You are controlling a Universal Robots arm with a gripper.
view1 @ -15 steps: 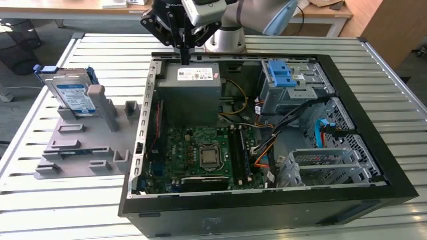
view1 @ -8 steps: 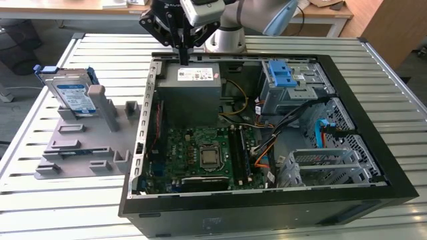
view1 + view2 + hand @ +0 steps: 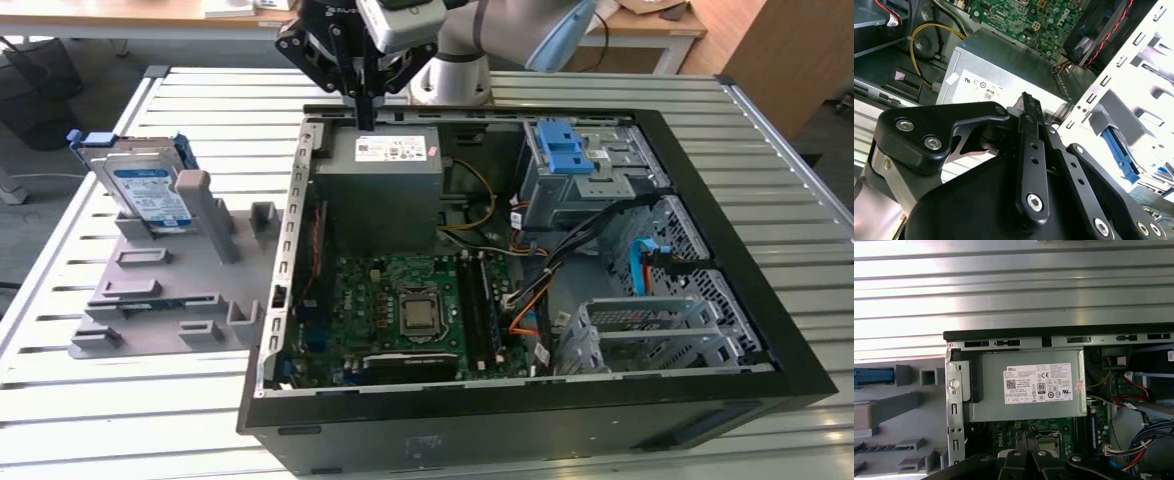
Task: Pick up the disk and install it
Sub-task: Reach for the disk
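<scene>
Gripper (image 3: 364, 122) is pinched shut with nothing between the black fingers, you can see the tips meeting in both wrist views. It hangs point-down over the big grey metal power-supply box with the white sticker (image 3: 380, 165), right at the far edge of the black open tower case lying on its side (image 3: 534, 398). So it's parked above the wrong box for now, nowhere near grabbing anything.

The disk (image 3: 144, 190), that flat silver hard drive with the white-and-blue label and blue plastic rails, is well apart from the gripper. It stands on edge in the grey plastic fixture plate (image 3: 160, 300) at the exterior view's left, outside the case. My guess is it's propped upright like that so the two fingers can come straight down and pinch it, which wouldn't work if it lay flat.

Inside the case, the blue plastic latch piece on its grey metal cage (image 3: 567, 150) sits beside the power supply toward the exterior view's right. Looks to me like the spot the drive is meant for, though I can't say for sure. Install hasn't started, disk not picked up yet
</scene>
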